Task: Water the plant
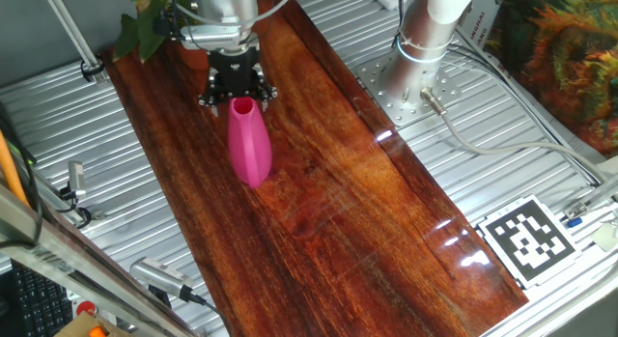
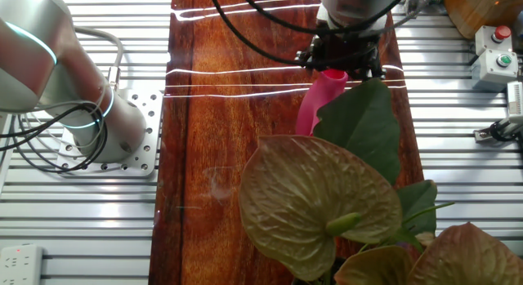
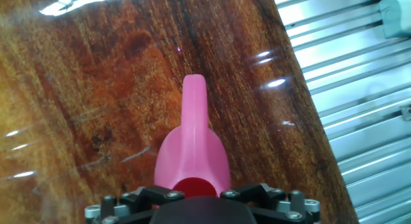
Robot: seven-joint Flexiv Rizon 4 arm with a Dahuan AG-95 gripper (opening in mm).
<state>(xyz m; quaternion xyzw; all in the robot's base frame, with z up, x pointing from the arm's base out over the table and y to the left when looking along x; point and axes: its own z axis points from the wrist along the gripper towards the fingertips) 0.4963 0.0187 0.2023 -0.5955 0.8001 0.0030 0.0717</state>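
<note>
A pink watering can (image 1: pixel 249 144) is on the dark wooden board (image 1: pixel 348 211), near its far end. My gripper (image 1: pixel 238 94) sits over the can's top, with black fingers on either side of the rim, and looks open. In the hand view the can (image 3: pixel 191 153) lies right below my gripper (image 3: pixel 196 199), its spout pointing ahead and its red mouth showing between the jaws. The plant (image 1: pixel 145 26) with broad dark-green leaves stands just behind the can. In the other fixed view, the plant (image 2: pixel 368 130) fills the foreground and hides the lower part of the can (image 2: pixel 320 97).
The arm's base (image 1: pixel 425 38) is bolted to the ribbed metal table (image 1: pixel 502 163) right of the board. A black-and-white marker tag (image 1: pixel 529 238) lies near the front right. Orange-and-green foliage (image 1: pixel 570 47) fills the far right corner. Button boxes (image 2: pixel 494 52) stand beside the board.
</note>
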